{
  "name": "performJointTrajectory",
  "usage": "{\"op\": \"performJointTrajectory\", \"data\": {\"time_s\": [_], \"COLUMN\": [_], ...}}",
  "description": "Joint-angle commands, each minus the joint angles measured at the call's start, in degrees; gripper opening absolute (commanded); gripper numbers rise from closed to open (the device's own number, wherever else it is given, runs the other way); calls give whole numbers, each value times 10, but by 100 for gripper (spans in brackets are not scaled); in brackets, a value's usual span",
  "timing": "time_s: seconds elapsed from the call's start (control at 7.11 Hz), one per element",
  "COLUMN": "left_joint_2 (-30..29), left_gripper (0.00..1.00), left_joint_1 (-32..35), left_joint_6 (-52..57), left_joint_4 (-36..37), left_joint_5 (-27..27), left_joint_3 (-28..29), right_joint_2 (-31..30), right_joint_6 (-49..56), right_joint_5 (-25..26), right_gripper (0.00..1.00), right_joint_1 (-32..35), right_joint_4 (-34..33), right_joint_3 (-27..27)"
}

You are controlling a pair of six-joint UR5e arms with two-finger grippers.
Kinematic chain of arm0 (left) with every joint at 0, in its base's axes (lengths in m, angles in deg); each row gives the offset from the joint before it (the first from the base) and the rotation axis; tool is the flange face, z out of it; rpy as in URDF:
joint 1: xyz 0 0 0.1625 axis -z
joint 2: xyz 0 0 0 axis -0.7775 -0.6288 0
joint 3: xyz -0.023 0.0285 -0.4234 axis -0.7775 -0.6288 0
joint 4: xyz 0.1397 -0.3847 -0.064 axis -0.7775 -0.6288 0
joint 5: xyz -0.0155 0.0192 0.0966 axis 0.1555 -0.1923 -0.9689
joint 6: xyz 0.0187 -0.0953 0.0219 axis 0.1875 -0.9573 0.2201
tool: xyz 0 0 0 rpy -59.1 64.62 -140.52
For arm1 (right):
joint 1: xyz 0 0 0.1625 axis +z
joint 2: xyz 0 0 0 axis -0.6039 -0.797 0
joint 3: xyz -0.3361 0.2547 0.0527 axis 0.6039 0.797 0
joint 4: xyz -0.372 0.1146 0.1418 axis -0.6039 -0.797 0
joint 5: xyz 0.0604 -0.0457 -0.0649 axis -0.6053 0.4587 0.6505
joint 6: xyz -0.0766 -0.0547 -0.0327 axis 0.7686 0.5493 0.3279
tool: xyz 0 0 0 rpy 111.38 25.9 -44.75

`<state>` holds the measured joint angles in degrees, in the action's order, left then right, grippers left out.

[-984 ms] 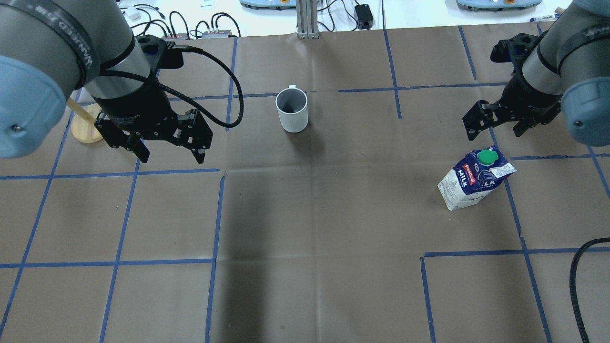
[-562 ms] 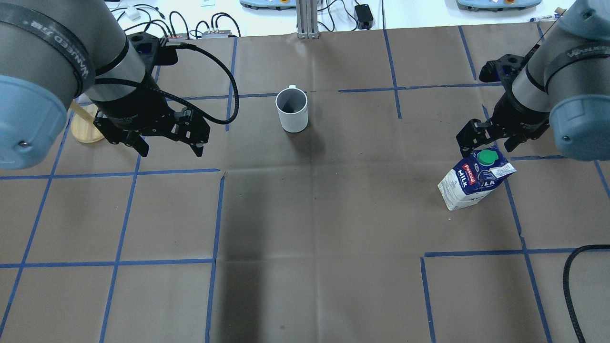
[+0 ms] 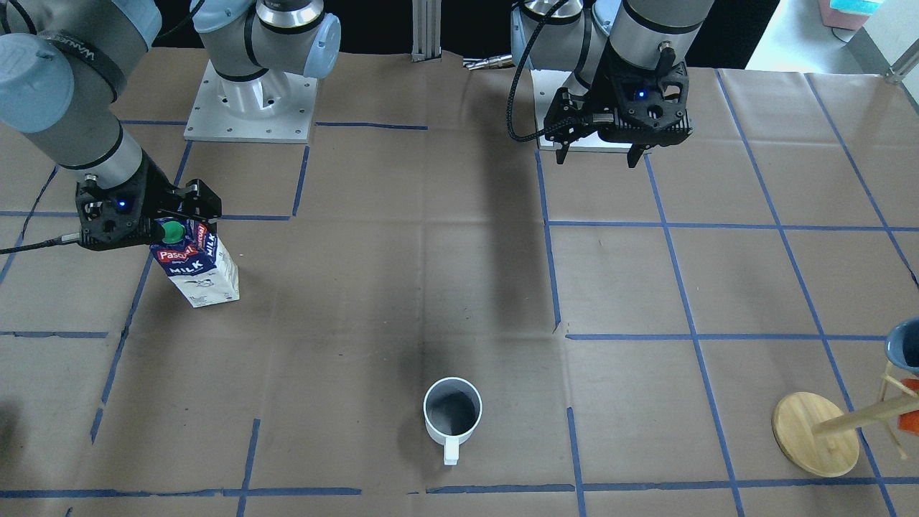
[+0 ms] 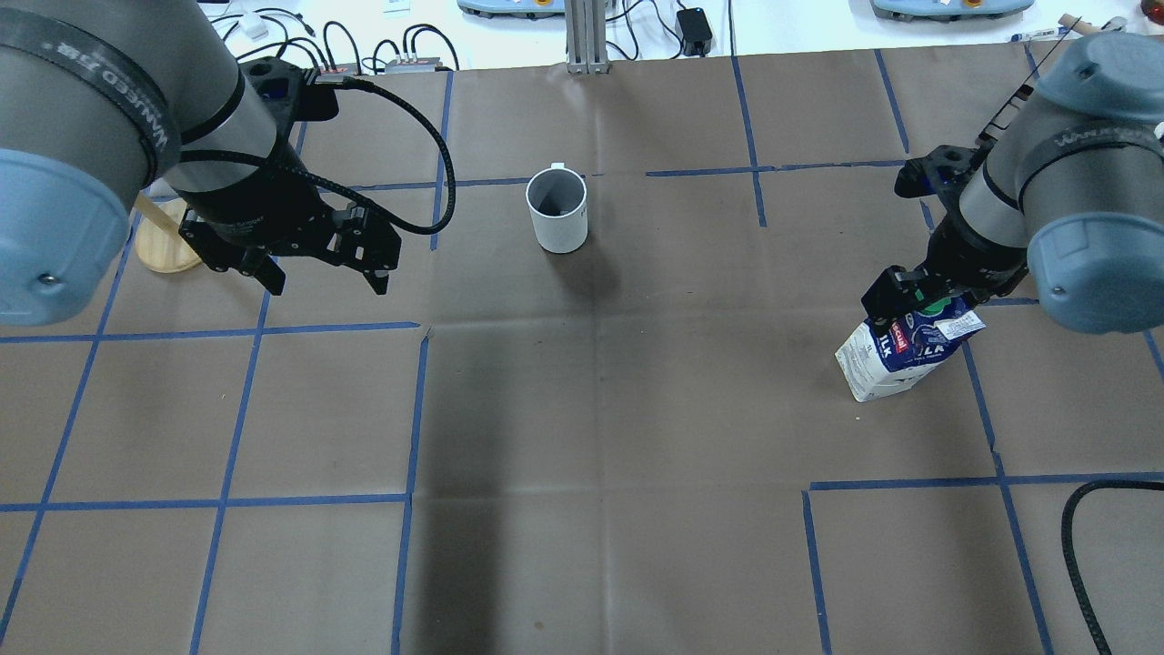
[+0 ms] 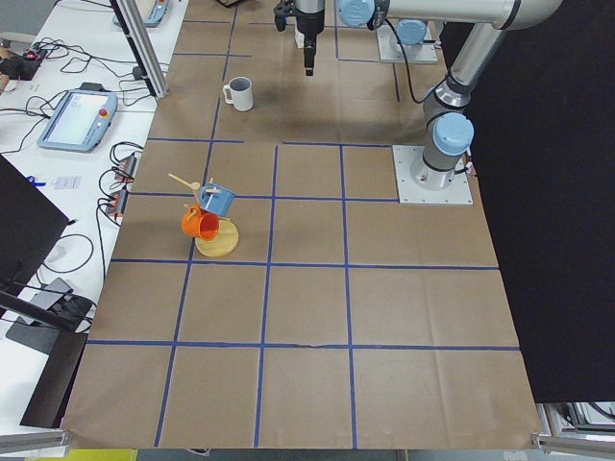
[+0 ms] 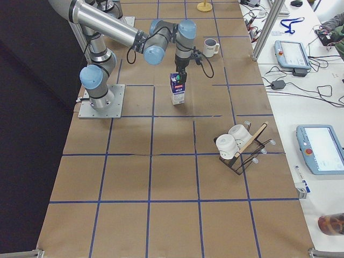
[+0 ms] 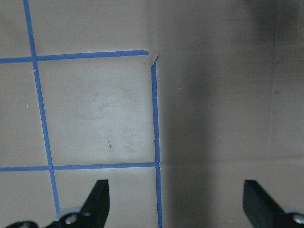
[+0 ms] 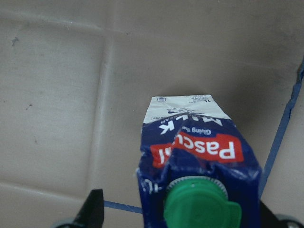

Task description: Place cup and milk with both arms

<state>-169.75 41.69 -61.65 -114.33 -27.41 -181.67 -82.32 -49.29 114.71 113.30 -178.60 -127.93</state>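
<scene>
From my console, the right gripper (image 4: 920,302) is down over the top of the milk (image 4: 878,364), jaws spread wide with one finger on each side of the gable. On the right wrist camera the left-hand finger (image 8: 95,209) stands clear of the carton wall with bare table showing between them. The other finger only peeks in at the frame's edge, so I cannot tell whether it touches. I read it as spread around the carton, not clamped on it.

The milk stands upright on the right side of the table (image 4: 600,409), beside a blue tape line (image 4: 978,391), its green cap (image 8: 199,206) just under the wrist camera.

The left gripper (image 4: 326,277) hangs over the left side of the table, also wide apart and carrying nothing. Its wrist camera shows only brown paper and tape between the two fingertips.

The cup (image 4: 556,211) sits upright towards the middle and far part of the table, handle pointing away from the robot. It is well apart from both grippers, the left one being the closer.

A round wooden stand base (image 4: 164,241) lies at the far left, partly hidden behind the left arm
</scene>
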Motion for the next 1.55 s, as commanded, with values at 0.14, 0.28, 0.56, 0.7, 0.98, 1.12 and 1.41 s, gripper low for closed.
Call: {"op": "performJointTrajectory", "data": {"time_s": [0.14,0.28,0.56,0.7,0.98,1.12,1.41], "left_joint_2": [1,1,0,0,0,0,0], "left_gripper": [100,99,100,100,100,100,100], "left_joint_1": [2,2,2,2,2,2,2], "left_joint_6": [0,0,-1,-1,0,0,0], "left_joint_4": [0,0,0,1,0,0,0], "left_joint_5": [0,0,-1,-1,0,-1,0], "left_joint_3": [0,0,0,0,0,0,0], "right_joint_2": [-5,-4,-5,-6,-5,-2,8], "right_joint_6": [-5,-5,-6,-7,-8,-24,-73], "right_joint_5": [27,30,29,30,31,30,22], "right_gripper": [88,73,51,47,46,46,46], "right_joint_1": [1,0,0,1,1,1,3], "right_joint_4": [-21,-41,-43,-42,-35,-15,70], "right_joint_3": [-7,-7,-5,1,34,66,138]}}
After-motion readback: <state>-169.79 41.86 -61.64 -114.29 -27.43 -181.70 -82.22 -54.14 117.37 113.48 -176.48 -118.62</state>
